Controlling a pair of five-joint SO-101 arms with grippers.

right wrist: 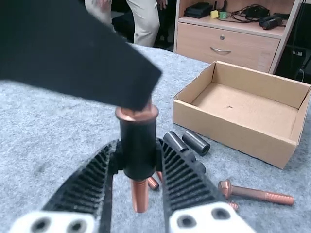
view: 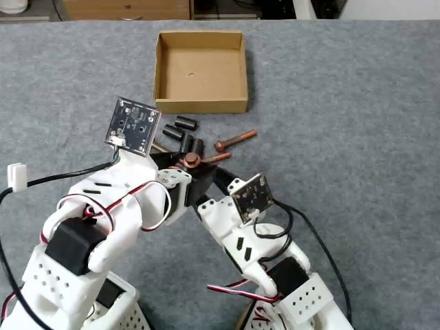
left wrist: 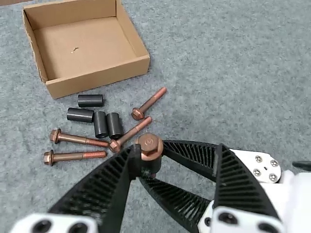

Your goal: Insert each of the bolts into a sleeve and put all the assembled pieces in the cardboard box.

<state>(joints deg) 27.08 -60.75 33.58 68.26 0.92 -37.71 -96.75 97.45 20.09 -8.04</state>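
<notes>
Right wrist view has the right gripper (right wrist: 138, 148) clamped on a sleeve (right wrist: 138, 138) with 1 bolt (right wrist: 139, 194) pushed through, left gripper (left wrist: 140, 171) at its head (can't tell its grip), cardboard box (right wrist: 233, 131) empty, 4 loose bolts (left wrist: 77, 138) and 4 loose sleeves (left wrist: 90, 100) waiting near it.

On my feed the tabletop (view: 357, 103) is covered in a grey, felt-like mat and lit evenly by soft indoor light, with no hard shadows. Past its far edge I can make out a light wooden drawer unit (right wrist: 243, 46) with a curved metal handle (right wrist: 221, 50). The open shelf (right wrist: 233, 23) above the drawer holds tangled cables (right wrist: 243, 9) and a few small dark devices.
</notes>
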